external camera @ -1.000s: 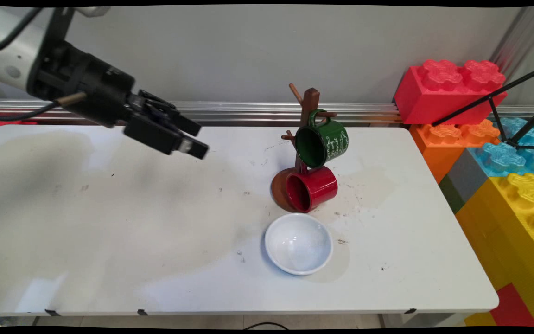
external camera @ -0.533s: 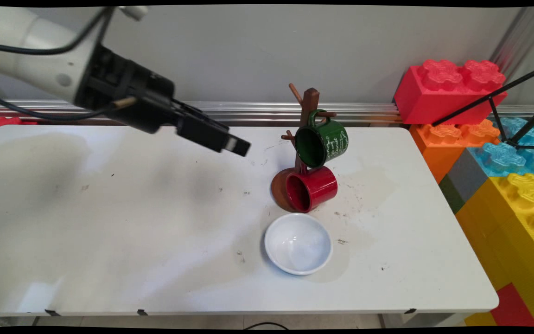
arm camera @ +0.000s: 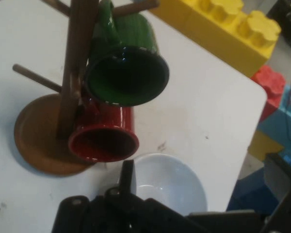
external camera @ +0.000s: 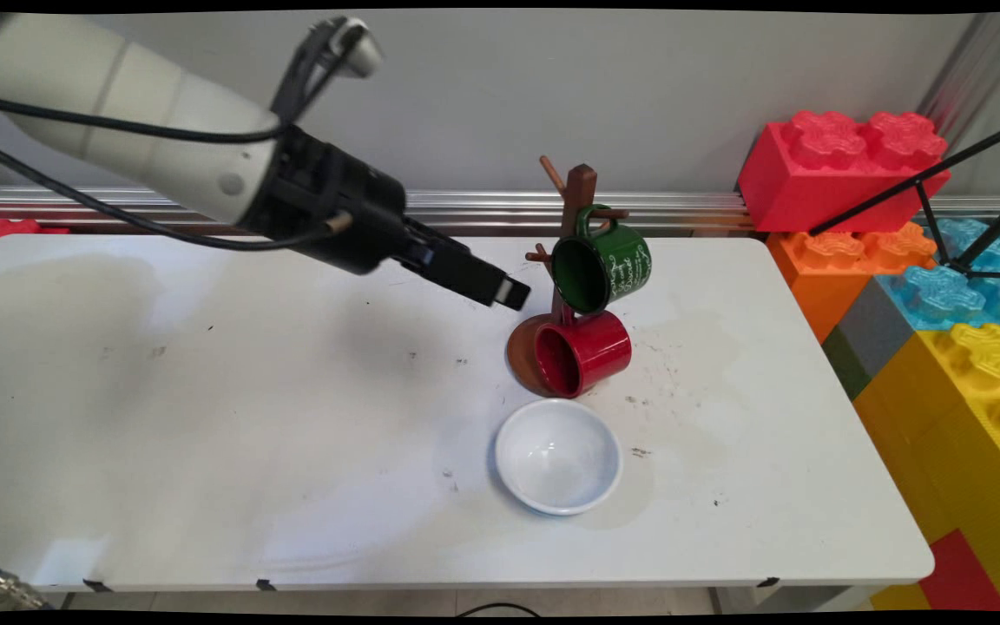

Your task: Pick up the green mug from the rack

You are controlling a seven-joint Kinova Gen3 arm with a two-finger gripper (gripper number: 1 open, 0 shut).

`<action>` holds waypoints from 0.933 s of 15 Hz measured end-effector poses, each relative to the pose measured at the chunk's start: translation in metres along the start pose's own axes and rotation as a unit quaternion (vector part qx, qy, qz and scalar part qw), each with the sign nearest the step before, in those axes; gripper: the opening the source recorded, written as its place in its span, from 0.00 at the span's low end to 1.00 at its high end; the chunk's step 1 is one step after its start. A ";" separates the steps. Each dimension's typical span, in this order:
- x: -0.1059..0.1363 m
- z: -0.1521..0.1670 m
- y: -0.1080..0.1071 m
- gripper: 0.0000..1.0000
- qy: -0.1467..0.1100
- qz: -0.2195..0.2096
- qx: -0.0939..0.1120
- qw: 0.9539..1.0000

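White table (external camera: pixel 205 434) in front of a grey wall carries a wooden mug tree (external camera: pixel 581 187) in the main view. A green mug (external camera: pixel 608 265) hangs on an upper peg and a red mug (external camera: pixel 591 351) hangs lower, over the round base. A white bowl (external camera: pixel 559 456) stands just in front of the base. The gripper (external camera: pixel 504 292) hovers above the table, just left of the green mug's mouth, not touching it. Big toy bricks (external camera: pixel 838 169) are stacked at the right, well apart.

In the hand view the green mug (arm camera: pixel 128 73) and the red mug (arm camera: pixel 104 138) show their open mouths, and the bowl (arm camera: pixel 169 184) lies below them. The fingers (arm camera: pixel 127 177) stand wide apart and hold nothing. Any motion this near the stand probably needs care, because pegs, mugs and bowl are crowded together.
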 end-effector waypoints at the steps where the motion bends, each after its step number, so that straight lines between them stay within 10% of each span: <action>1: 0.001 0.006 0.003 1.00 -0.005 -0.003 0.007 1.000; 14: 0.029 0.072 0.030 1.00 -0.032 -0.015 0.050 0.998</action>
